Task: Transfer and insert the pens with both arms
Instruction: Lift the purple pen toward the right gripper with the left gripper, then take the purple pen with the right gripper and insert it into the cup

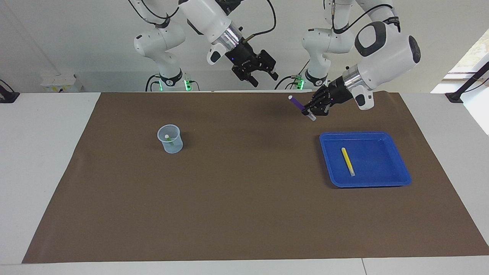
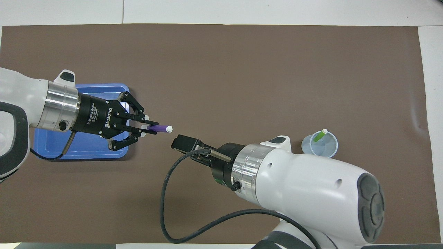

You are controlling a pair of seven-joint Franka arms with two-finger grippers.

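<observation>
My left gripper (image 1: pixel 308 111) (image 2: pixel 152 125) is shut on the purple pen (image 1: pixel 297 102) (image 2: pixel 160 128). It holds the pen in the air over the brown mat, off the tray's edge nearer the table's middle, with the white tip pointing toward the right arm. My right gripper (image 1: pixel 263 78) hangs open and empty, high over the middle of the mat, close to the pen's tip in the overhead view. The yellow pen (image 1: pixel 347 161) lies in the blue tray (image 1: pixel 382 170) (image 2: pixel 52 152). The green pen (image 1: pixel 169 140) (image 2: pixel 320 135) stands in the clear cup (image 1: pixel 170 144) (image 2: pixel 320 147).
A brown mat (image 1: pixel 244 198) covers most of the white table. The tray sits toward the left arm's end and the cup toward the right arm's end. In the overhead view the left arm hides the yellow pen.
</observation>
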